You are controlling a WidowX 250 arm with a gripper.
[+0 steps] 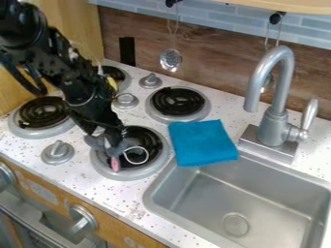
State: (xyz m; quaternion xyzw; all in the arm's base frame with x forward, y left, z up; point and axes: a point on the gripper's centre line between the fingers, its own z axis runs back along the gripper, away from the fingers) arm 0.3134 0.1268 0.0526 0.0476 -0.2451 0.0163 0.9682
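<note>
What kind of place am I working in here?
It looks like a kitchen, probably a toy or mock-up one: coil burners with knobs beside them are set into the speckled counter, next to a metal sink with a curved faucet.

Left of the silver sink (271, 203), the claw (111, 145) is black, the toy (115, 163) grey and pink, the cloth (202, 143) plain blue, the tabletop (84, 177) white with dark speckles.

Behind your claw (109, 147), you have a brown wood-grain wall panel (210, 65) under blue-grey rectangular tiles (223, 20). Beside it stands a tan wooden side panel (74, 17). Beneath your claw spreads a white speckled countertop (129, 193), evenly lit.
</note>
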